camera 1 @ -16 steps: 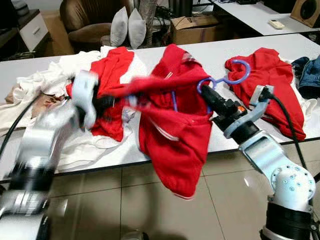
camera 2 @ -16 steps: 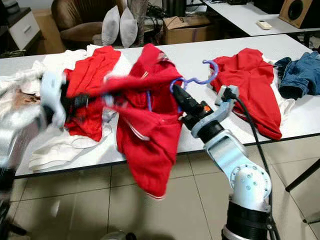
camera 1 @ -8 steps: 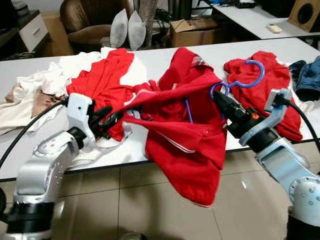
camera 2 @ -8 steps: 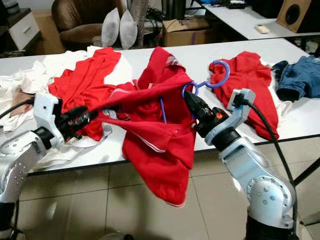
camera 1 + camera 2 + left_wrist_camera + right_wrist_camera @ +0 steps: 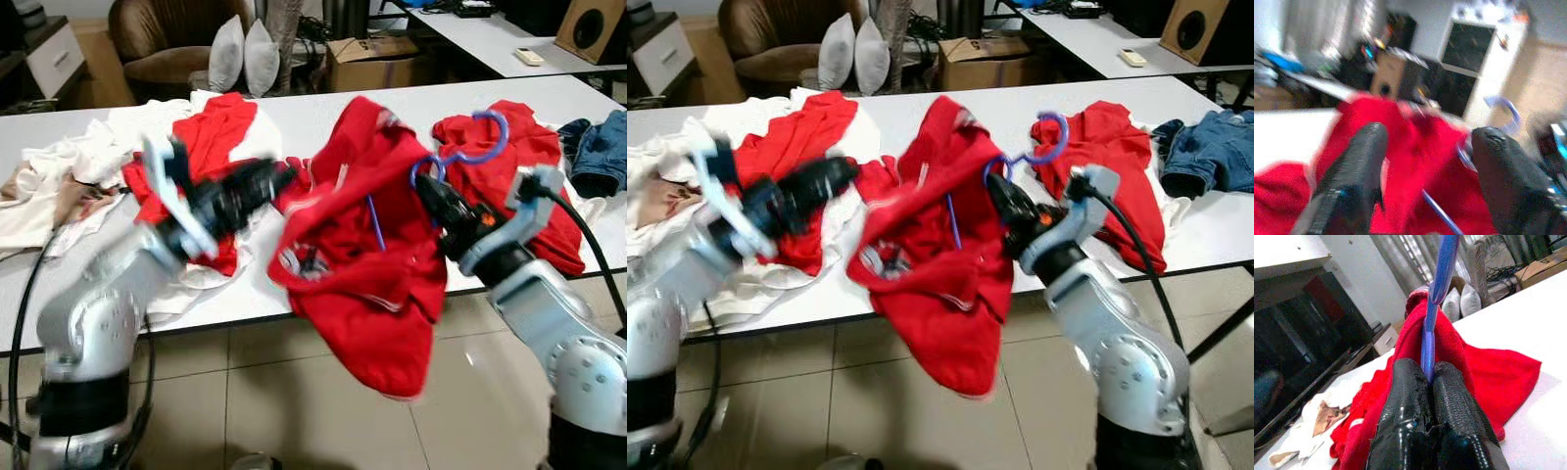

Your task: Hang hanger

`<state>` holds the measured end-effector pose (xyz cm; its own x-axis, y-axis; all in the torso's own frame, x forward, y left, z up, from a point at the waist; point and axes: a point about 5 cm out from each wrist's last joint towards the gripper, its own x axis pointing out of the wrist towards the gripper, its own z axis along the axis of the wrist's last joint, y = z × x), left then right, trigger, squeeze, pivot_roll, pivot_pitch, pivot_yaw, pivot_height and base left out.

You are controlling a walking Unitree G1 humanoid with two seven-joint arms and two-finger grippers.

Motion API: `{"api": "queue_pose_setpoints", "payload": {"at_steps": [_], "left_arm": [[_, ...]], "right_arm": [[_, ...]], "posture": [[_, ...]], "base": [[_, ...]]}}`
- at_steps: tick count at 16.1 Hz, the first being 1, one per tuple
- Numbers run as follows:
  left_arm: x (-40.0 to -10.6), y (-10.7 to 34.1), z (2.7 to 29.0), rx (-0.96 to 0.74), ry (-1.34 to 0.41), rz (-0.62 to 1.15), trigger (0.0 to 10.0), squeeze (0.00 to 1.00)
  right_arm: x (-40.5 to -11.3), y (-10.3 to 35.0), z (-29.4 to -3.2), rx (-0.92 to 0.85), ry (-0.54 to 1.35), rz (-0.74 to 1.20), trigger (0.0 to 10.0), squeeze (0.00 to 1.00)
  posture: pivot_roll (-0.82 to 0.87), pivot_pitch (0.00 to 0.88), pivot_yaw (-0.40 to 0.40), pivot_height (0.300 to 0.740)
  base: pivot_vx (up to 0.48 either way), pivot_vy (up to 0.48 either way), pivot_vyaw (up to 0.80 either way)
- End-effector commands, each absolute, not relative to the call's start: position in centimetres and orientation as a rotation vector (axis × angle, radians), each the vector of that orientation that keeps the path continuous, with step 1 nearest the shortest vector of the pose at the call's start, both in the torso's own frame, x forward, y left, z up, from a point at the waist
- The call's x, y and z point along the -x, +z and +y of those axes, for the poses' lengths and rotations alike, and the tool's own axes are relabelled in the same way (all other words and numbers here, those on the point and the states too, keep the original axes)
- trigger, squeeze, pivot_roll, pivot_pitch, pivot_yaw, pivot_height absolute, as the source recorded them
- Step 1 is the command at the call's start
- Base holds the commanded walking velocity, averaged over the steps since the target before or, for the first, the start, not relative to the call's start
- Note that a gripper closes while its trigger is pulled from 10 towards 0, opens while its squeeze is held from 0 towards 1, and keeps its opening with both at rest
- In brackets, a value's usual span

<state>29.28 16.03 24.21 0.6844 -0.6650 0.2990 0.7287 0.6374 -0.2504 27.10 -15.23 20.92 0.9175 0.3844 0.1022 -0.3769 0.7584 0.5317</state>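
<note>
Hanger [image 5: 460, 157], a blue plastic one, sat in the middle-right of the frame with its hook poking up out of a red shirt [image 5: 367, 264] that was draped over it, hanging past the front edge of the white surface [image 5: 313, 122]. Right gripper [image 5: 1427, 382] had its jaws clamped tight on the hanger's stem just below the hook, clear as day in the right wrist view. Left gripper [image 5: 1422, 161] was up at the shirt's left side, jaws spread wide with red fabric between the two black fingers [image 5: 1359, 166] — pretty blurry though, so I couldn't tell if it was touching the cloth. More red shirts [image 5: 211, 147] lay on the surface further left and right, white clothes [image 5: 78, 162] in the upper left, and jeans [image 5: 600, 147] at the far right edge.
</note>
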Motion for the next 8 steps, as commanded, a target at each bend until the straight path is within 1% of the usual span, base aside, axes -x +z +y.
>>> {"api": "queue_pose_setpoints", "payload": {"at_steps": [1, 2, 3, 4, 5, 6, 7, 8], "left_arm": [[-30.3, 24.3, 17.5, 0.338, -0.663, -0.192, 10.0, 1.0], [-30.6, 24.0, 17.7, 0.302, -0.629, -0.174, 10.0, 0.63], [-30.7, 23.0, 16.8, 0.254, -0.622, -0.141, 10.0, 0.0], [-30.5, 22.6, 16.2, 0.233, -0.63, -0.136, 10.0, 0.0], [-30.1, 22.0, 15.3, 0.217, -0.609, -0.127, 10.0, 0.0], [-30.0, 21.8, 15.1, 0.198, -0.583, -0.123, 10.0, 0.0], [-29.4, 20.1, 15.2, 0.163, -0.49, -0.095, 10.0, 0.0], [-29.3, 19.2, 15.3, 0.169, -0.452, -0.075, 10.0, 0.0]], "right_arm": [[-27.1, 21.9, -15.3, -0.548, 0.393, -0.031, 0.0, 0.0], [-27.0, 21.9, -15.2, -0.517, 0.39, -0.023, 0.0, 0.0], [-26.7, 22.0, -15.1, -0.477, 0.387, -0.006, 2.6, 0.0], [-26.5, 22.0, -15.0, -0.461, 0.385, 0.002, 4.6, 0.0], [-26.3, 22.1, -14.9, -0.444, 0.386, 0.016, 10.0, 0.0], [-26.3, 22.1, -14.9, -0.443, 0.384, 0.018, 10.0, 0.0], [-26.1, 21.4, -14.7, -0.414, 0.372, 0.024, 10.0, 0.0], [-26.1, 21.0, -14.7, -0.406, 0.357, 0.026, 10.0, 0.0]], "posture": [[-0.07, 0.027, -0.008, 0.74], [-0.08, 0.029, -0.025, 0.74], [-0.09, 0.024, -0.051, 0.74], [-0.11, 0.027, -0.055, 0.74], [-0.11, 0.036, -0.046, 0.74], [-0.12, 0.047, -0.031, 0.74], [-0.15, 0.052, 0.013, 0.74], [-0.16, 0.053, 0.019, 0.74]], "base": [[0.0, 0.0, 0.0], [0.0, 0.0, 0.0], [0.0, 0.0, 0.0], [0.0, 0.0, 0.0], [0.0, 0.0, 0.0], [0.0, 0.0, 0.0], [0.0, -0.319, 0.0], [0.0, -0.469, 0.0]]}}
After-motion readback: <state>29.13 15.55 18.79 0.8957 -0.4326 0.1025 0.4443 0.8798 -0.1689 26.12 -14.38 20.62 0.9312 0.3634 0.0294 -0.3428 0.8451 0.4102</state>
